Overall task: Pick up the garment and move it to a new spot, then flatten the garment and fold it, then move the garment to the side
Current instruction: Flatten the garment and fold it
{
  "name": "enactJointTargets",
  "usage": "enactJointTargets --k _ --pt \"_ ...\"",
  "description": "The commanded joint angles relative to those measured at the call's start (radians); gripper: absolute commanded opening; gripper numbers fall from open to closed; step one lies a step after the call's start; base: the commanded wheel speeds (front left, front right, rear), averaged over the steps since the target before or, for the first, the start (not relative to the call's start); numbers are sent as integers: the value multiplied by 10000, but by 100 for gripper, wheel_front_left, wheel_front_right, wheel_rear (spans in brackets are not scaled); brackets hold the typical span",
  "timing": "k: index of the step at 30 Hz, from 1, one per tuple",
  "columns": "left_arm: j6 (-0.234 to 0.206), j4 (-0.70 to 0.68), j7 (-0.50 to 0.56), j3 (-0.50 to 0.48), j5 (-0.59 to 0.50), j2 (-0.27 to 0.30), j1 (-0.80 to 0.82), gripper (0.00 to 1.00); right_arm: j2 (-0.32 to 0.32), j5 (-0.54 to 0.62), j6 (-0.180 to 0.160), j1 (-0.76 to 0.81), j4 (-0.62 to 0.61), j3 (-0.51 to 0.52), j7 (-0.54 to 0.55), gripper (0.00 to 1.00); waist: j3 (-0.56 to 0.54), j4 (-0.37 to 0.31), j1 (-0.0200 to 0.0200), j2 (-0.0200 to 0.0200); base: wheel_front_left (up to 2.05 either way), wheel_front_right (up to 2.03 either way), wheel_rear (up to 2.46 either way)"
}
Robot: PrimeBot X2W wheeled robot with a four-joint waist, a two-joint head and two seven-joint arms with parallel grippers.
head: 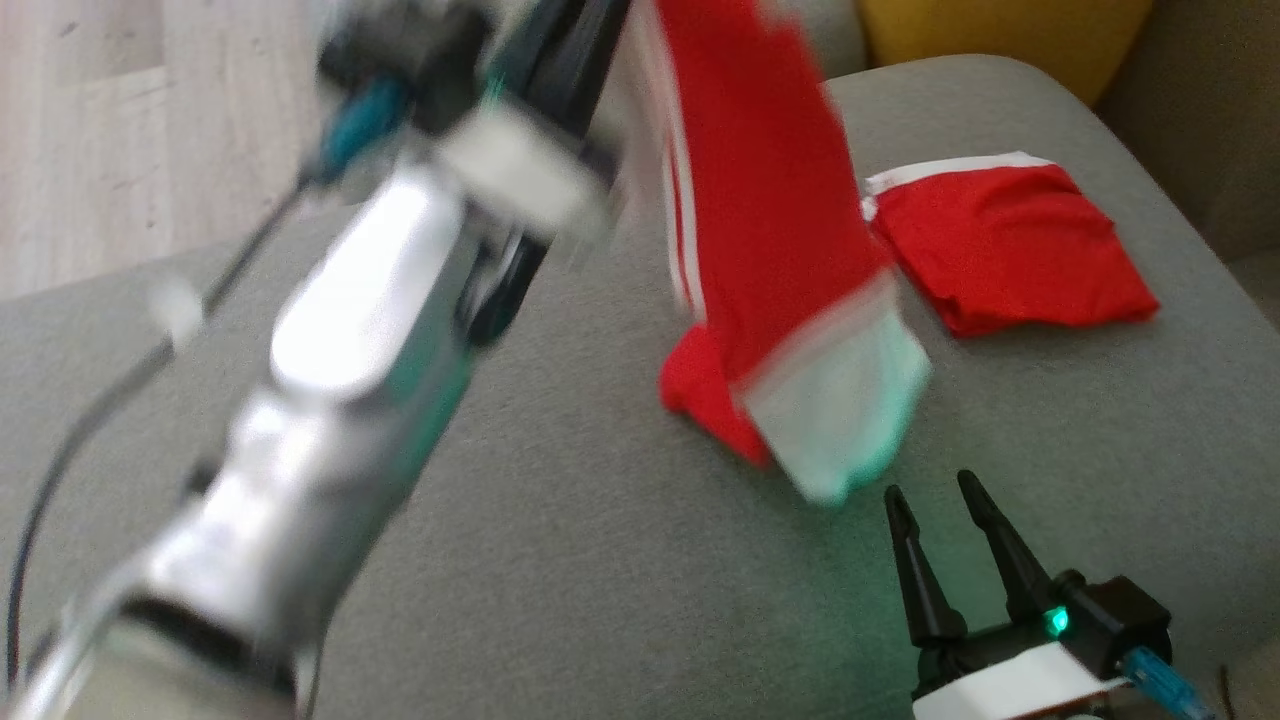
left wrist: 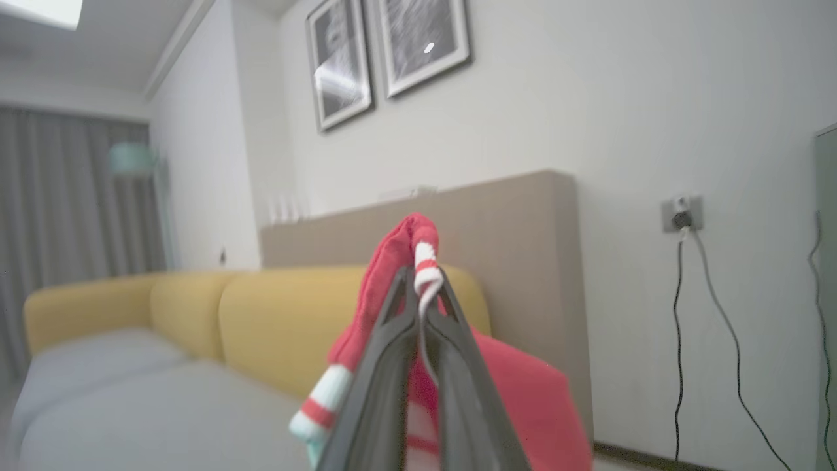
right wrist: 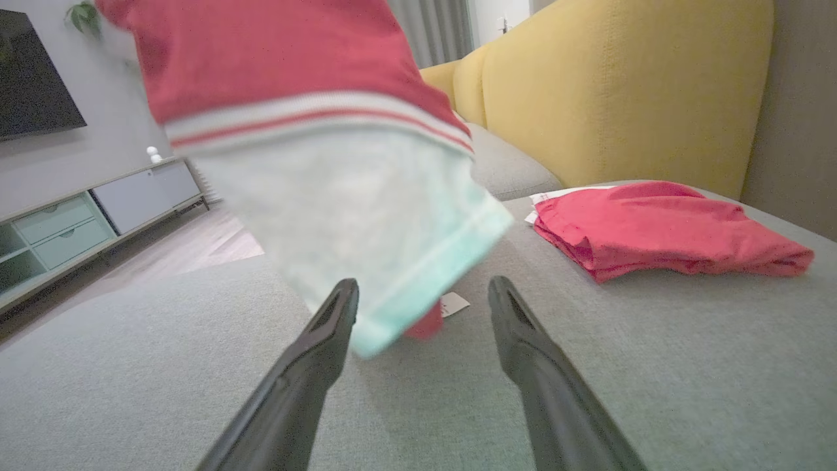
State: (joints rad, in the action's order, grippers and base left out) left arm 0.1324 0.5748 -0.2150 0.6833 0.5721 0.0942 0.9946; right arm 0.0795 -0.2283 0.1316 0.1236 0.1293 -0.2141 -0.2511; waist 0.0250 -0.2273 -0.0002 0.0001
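The garment (head: 760,200) is red with white stripes and a pale mint hem. It hangs lengthwise from the top of the head view, its lower red end touching the grey sofa seat (head: 600,520). My left gripper (left wrist: 422,280) is raised and shut on a bunched red and white edge of the garment (left wrist: 392,261). My right gripper (head: 930,490) stands open just in front of the mint hem, nothing between its fingers. In the right wrist view the garment (right wrist: 294,78) hangs close ahead of my right gripper (right wrist: 423,291).
A second red garment (head: 1010,250) lies folded on the seat to the right, also in the right wrist view (right wrist: 654,226). A yellow backrest (right wrist: 621,85) rises behind it. My blurred left forearm (head: 340,330) crosses the left of the head view. Wood floor (head: 120,120) lies beyond.
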Motion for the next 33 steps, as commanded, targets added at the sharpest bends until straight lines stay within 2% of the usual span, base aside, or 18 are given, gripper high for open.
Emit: enactJointTargets --k 1,6,10,12,16,22,28,29,30,31,33 --pt "-20 -42 55 -237 105 512 -336 0 65 14 -9 -265 -395 -202 -107 100 30 140 2 -1 0 0 0" --pt "-121 399 -64 -272 1020 998 -3378 0 40 39 -9 -195 -451 -88 -107 100 246 578 2 -1 0 0 0" --pt "-795 261 -414 -631 806 1481 -5064 0 69 75 -9 -129 -458 81 -107 100 370 975 2 -1 0 0 0" --pt "-980 59 -452 -970 783 1663 -5604 0 114 96 -9 -70 -434 134 -107 100 401 1182 2 -1 0 0 0" --pt "-1332 -692 -462 -1847 156 2388 -5796 0 157 142 -9 -65 -418 163 -107 100 445 1447 2 -1 0 0 0" --pt "-1452 -996 -465 -2656 -799 3404 -5021 0 159 153 -9 -254 -393 77 -107 100 532 1484 2 -1 0 0 0" --pt "-1441 -584 -466 -2984 -1654 3567 -4094 0 206 142 -9 -284 -388 23 -107 100 682 1431 2 -1 0 0 0" --pt "-1494 -542 -466 -3038 -1801 3488 -4041 41 209 145 -9 -285 -383 23 -107 100 706 1439 2 -1 0 0 0" --pt "-1574 -501 -466 -3132 -1881 3368 -4035 97 211 147 -9 -284 -381 23 -107 100 722 1451 2 -1 0 0 0" --pt "-1686 -516 -466 -3270 -1928 3216 -4072 100 212 148 -9 -278 -383 28 -107 100 731 1470 2 -1 0 0 0" --pt "-1792 -605 -466 -3349 -2133 2974 -4339 100 205 156 -9 -262 -382 48 -107 100 733 1514 2 -1 0 0 0"
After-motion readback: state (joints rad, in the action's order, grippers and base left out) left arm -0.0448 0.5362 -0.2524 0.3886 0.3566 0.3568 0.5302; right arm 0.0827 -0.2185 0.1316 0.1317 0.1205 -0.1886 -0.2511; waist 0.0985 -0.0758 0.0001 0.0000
